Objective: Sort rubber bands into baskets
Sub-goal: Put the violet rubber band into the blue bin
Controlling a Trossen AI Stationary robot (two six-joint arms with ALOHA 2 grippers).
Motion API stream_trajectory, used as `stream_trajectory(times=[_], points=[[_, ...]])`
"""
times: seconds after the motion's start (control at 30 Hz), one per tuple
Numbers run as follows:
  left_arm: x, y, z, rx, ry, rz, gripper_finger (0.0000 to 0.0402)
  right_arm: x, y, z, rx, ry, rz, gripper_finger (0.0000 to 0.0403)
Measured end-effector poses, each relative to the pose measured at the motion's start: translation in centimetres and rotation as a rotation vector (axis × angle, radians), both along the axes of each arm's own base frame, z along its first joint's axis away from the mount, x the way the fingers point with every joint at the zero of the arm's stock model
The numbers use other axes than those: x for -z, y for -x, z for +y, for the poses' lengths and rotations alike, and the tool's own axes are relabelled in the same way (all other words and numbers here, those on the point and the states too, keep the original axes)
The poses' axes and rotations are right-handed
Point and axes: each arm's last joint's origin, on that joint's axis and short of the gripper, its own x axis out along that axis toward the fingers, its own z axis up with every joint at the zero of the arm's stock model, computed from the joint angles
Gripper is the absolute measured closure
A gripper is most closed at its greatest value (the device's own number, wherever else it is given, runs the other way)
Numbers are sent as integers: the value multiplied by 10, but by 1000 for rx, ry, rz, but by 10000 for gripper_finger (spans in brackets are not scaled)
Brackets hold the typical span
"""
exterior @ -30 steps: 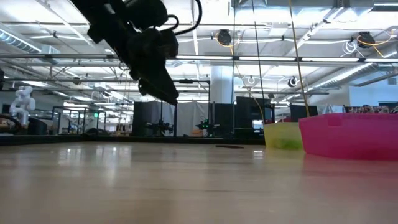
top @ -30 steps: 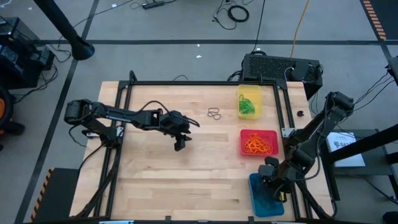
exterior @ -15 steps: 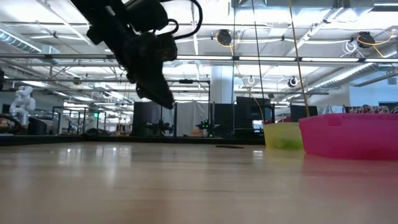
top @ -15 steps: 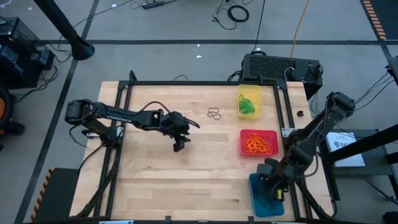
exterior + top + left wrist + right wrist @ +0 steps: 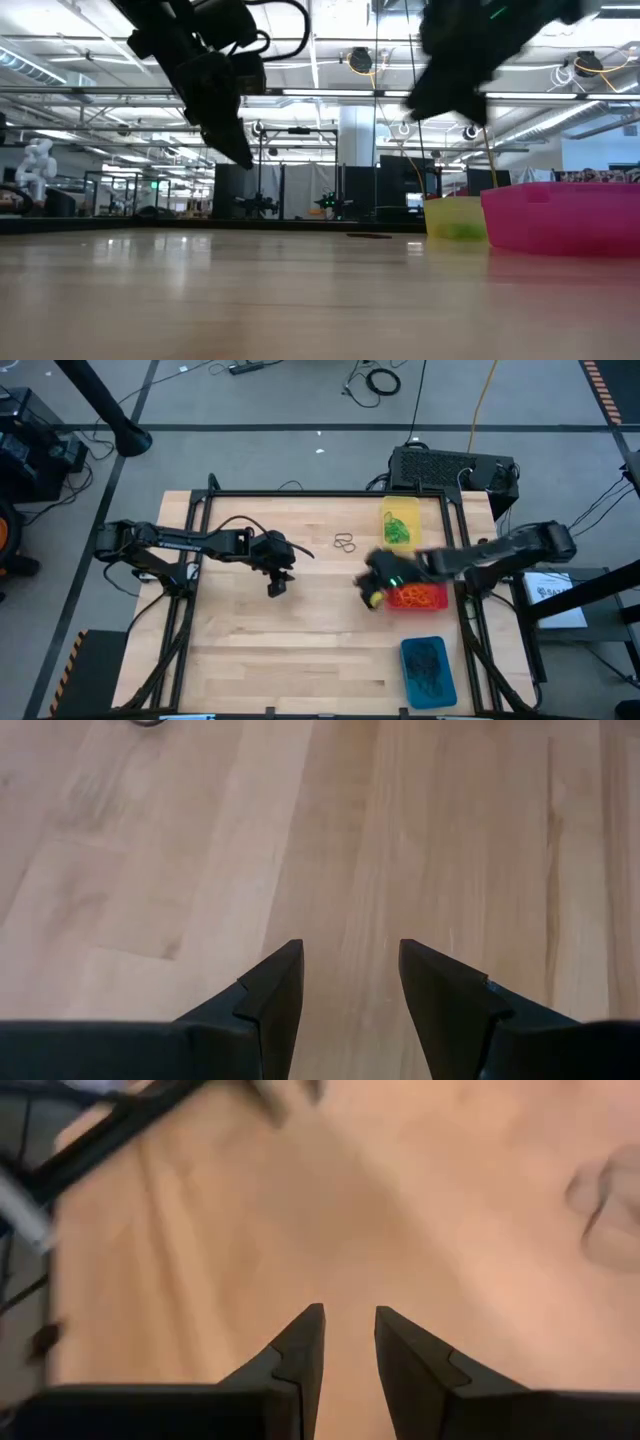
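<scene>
Two dark rubber bands (image 5: pixel 345 542) lie flat on the wooden table at its far middle; they show as a thin dark line in the low view (image 5: pixel 370 235). The yellow basket (image 5: pixel 400 522) holds green bands, the red basket (image 5: pixel 415 592) orange ones, and the blue basket (image 5: pixel 427 672) dark ones. My left gripper (image 5: pixel 277 585) hangs open and empty above the table's middle, left of the dark bands (image 5: pixel 350 960). My right gripper (image 5: pixel 372 595) is above the table just left of the red basket, its fingers a little apart with nothing between them (image 5: pixel 348 1325).
A black box (image 5: pixel 450 468) stands beyond the table's far right corner. A black metal frame (image 5: pixel 300 494) runs round the table. Bare wood lies across the table's near half and left side.
My right gripper has swung fast from above the blue basket at the near right toward the table's middle, and now hangs left of the red basket. My left gripper has drifted a little toward the table's left edge.
</scene>
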Motion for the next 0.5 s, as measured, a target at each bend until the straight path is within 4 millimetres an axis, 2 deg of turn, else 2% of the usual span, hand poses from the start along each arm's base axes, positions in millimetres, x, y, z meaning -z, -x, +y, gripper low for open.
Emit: stream_trajectory(times=[0.17, 0.33, 0.5], points=[[0, 2, 2, -11, 5, 11, 229, 20, -38, -75, 24, 97, -80, 316], [4, 8, 2, -40, 31, 89, 229, 38, -56, -144, 117, 151, -59, 316], [7, 16, 13, -135, 67, 158, 229, 43, -83, -180, -109, 322, 78, 293]])
